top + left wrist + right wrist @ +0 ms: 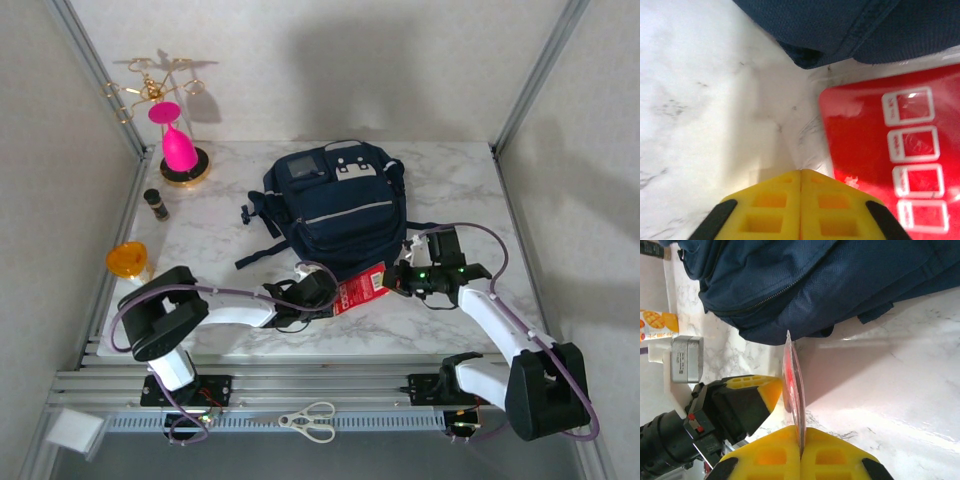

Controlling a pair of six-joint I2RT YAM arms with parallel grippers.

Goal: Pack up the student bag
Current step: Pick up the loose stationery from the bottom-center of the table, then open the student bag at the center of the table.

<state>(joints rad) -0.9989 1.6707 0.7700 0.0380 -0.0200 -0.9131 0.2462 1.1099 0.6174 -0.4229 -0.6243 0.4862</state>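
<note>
White links (240,315), black joints (160,325), perhaps purple cables (503,258), yellow gridded fingertips (765,457).

There was one navy student bag (335,205) and one red packet (362,290). There were two white-and-black robot arms (235,312). Each carried one yellow-fingered gripper, so two grippers were counted: the left gripper (801,172) and the right gripper (801,432). There was one gold wire stand (160,85), one bright pink cup (178,150), one small dark bottle (156,204) and one orange cup (128,260). There was one pair of white-handled scissors (310,420), one white block (75,432) and one marble-patterned table (450,200).
</note>
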